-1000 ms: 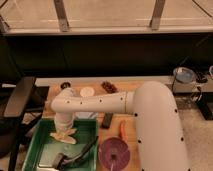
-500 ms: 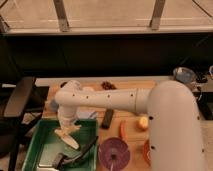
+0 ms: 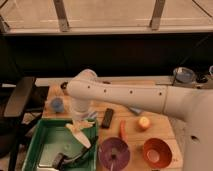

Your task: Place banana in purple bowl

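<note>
While white arm hangs over green plastic tray [image 3: 35,142], we log two-finger gripper [image 3: 77,126] at tray's right side, clamped on pale cream-yellow elongated banana [image 3: 80,135]; banana off tray floor, tip slanting down-right; round purple-mauve bowl [image 3: 114,152] near, right of tray; risks, as we judge: banana tip snagging tray wall, slipping from grip, or landing in round orange-red bowl [image 3: 157,152] next to it; open wood between tray and bowl narrow; black flat bar [image 3: 107,117], thin orange-red stick [image 3: 123,129] border path; small blue cup [image 3: 57,104] behind.
</note>
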Tool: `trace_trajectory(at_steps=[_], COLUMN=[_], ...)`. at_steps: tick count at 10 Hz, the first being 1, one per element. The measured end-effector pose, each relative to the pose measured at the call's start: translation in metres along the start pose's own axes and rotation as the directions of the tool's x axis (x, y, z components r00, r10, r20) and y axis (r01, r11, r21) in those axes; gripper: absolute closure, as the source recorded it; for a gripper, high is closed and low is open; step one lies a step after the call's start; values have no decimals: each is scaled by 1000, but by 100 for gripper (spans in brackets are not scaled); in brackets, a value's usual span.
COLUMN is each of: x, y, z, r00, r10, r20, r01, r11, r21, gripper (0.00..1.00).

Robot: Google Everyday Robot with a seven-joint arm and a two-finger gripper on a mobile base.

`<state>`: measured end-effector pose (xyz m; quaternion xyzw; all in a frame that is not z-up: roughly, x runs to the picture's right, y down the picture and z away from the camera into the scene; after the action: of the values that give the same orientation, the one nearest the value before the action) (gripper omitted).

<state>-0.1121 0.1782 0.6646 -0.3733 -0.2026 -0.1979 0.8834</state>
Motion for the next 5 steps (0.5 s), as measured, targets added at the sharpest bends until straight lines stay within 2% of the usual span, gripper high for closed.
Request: trace_trajectory(at_steps=[2, 3, 4, 5], x=[12, 12, 11, 12], y=[44, 68, 82, 103], z=[-26, -33, -35, -35], r00=[995, 988, 982, 970], r10=[94, 149, 184, 241], r20=[-25, -31, -32, -33], r01=[-94, -149, -184, -241], r11=[996, 989, 983, 970], r21=[6, 4, -3, -17], gripper=[100, 100, 100, 100])
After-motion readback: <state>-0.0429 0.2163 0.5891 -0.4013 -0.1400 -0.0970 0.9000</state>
